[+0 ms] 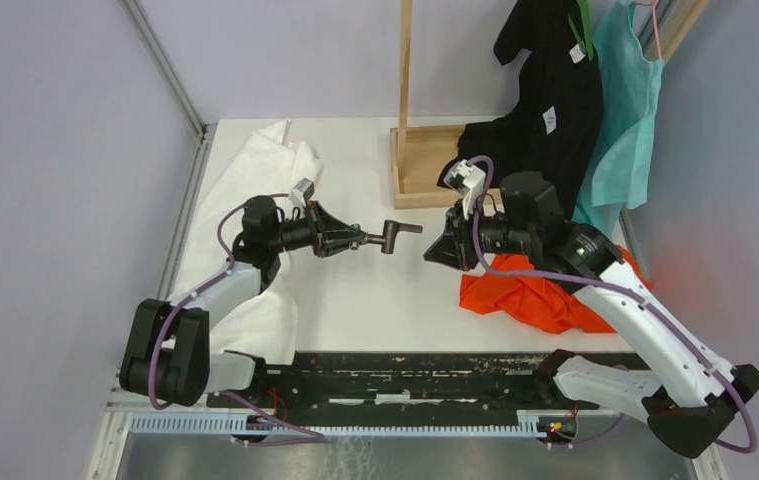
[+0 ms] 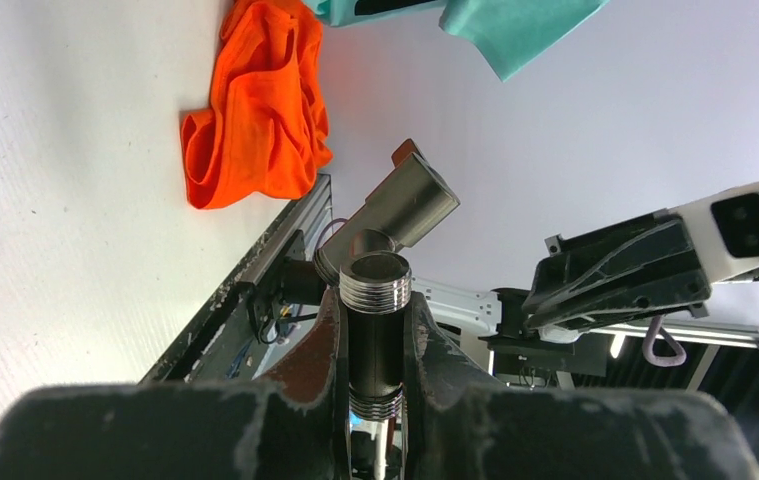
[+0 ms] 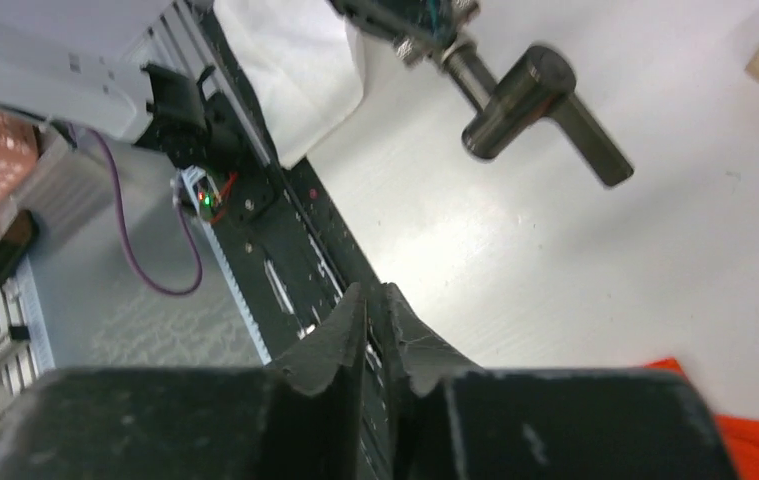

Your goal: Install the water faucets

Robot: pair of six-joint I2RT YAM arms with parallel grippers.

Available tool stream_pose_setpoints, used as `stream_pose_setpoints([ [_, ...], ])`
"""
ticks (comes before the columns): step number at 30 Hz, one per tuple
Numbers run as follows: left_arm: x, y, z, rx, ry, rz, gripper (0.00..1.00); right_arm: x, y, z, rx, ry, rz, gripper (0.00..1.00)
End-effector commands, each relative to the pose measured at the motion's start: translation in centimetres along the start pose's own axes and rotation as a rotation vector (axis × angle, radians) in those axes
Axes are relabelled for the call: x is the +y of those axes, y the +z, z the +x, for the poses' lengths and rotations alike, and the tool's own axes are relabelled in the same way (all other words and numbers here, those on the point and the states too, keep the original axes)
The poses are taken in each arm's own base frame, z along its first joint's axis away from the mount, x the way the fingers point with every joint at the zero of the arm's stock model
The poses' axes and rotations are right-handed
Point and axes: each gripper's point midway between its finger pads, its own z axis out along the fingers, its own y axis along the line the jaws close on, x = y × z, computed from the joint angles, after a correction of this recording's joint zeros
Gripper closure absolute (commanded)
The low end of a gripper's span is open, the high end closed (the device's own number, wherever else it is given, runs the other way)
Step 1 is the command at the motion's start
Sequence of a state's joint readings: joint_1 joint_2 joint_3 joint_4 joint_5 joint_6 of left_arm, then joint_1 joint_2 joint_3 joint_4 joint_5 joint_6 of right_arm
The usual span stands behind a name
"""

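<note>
One dark metal T-shaped water faucet (image 1: 393,233) hangs in the air above the white table (image 1: 375,290). My left gripper (image 1: 357,240) is shut on its stem. In the left wrist view the black stem with silver threaded ends (image 2: 376,320) sits clamped between the fingers, and the cross handle (image 2: 410,200) juts out past the tips. My right gripper (image 1: 431,256) hovers a short way to the right of the faucet, pointing at it, apart from it. In the right wrist view its fingers (image 3: 340,335) stand together with nothing between them, and the faucet (image 3: 530,95) shows above them, slightly blurred.
An orange cloth (image 1: 530,295) lies on the table under the right arm. A white cloth (image 1: 265,180) lies on the left side. A wooden stand (image 1: 425,165) rises at the back, with a black garment (image 1: 545,100) and a teal garment (image 1: 625,110) hanging beside it. A black rail (image 1: 405,375) runs along the near edge.
</note>
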State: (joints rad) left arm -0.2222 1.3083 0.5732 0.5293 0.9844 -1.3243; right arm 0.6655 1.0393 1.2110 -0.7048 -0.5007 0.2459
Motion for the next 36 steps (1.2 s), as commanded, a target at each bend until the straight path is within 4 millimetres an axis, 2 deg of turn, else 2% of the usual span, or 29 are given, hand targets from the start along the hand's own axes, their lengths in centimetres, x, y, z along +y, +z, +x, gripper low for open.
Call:
stream_pose_setpoints([
  [1,-3.5,-0.4,-0.3,-0.011,0.15,0.071,0.97,-1.8,3.3,-4.8,-0.119,0.002,0.043,0.89],
  [6,-3.5,-0.5,-0.1,-0.006,0.155,0.068,0.97,-3.6,6.6,-6.2,-0.155,0.073,0.069,0.89],
  [8,-3.5,-0.6,0.1,-0.003,0.156,0.069,0.97,-4.7,8.0,-6.0,-0.128,0.092,0.092,0.86],
  [13,-3.6,-0.7,0.5,0.014,0.163,0.074,0.97,-7.7,12.0,-4.8,-0.052,0.139,0.148,0.86],
  [16,-3.6,-0.7,0.6,0.023,0.171,0.075,0.97,-11.6,12.9,-3.9,-0.049,0.154,0.332,0.89],
  [18,-3.6,-0.8,0.7,0.027,0.173,0.074,0.97,-12.6,12.7,-3.6,-0.046,0.153,0.388,0.89],
  [22,-3.7,-0.7,0.6,0.03,0.181,0.069,0.97,-11.5,11.1,-4.2,-0.067,0.119,0.371,0.89],
  [25,-3.8,-0.6,0.5,0.038,0.188,0.068,0.97,-10.4,9.0,-4.5,-0.111,0.047,0.356,0.85],
  [26,-3.9,-0.6,0.4,0.037,0.191,0.068,0.97,-10.3,8.1,-4.6,-0.127,0.027,0.367,0.81],
  [27,-3.7,-0.5,0.3,0.037,0.191,0.063,0.97,-10.3,7.5,-4.3,-0.134,0.007,0.378,0.73],
  [30,-3.3,-0.5,0.1,0.03,0.207,0.037,0.97,-9.5,6.1,-3.8,-0.162,-0.078,0.349,0.39],
  [31,-3.2,-0.4,0.1,0.031,0.208,0.035,0.97,-9.0,5.9,-3.7,-0.173,-0.112,0.321,0.32],
  [33,-3.1,-0.5,0.2,0.034,0.204,0.033,0.97,-7.2,6.0,-3.0,-0.193,-0.195,0.208,0.26],
  [34,-3.1,-0.5,0.3,0.037,0.204,0.034,0.97,-5.3,6.3,-2.0,-0.197,-0.258,0.08,0.25],
  [36,-3.3,-0.5,0.4,0.039,0.209,0.037,0.97,-3.2,6.4,-1.1,-0.279,-0.422,-0.049,0.25],
])
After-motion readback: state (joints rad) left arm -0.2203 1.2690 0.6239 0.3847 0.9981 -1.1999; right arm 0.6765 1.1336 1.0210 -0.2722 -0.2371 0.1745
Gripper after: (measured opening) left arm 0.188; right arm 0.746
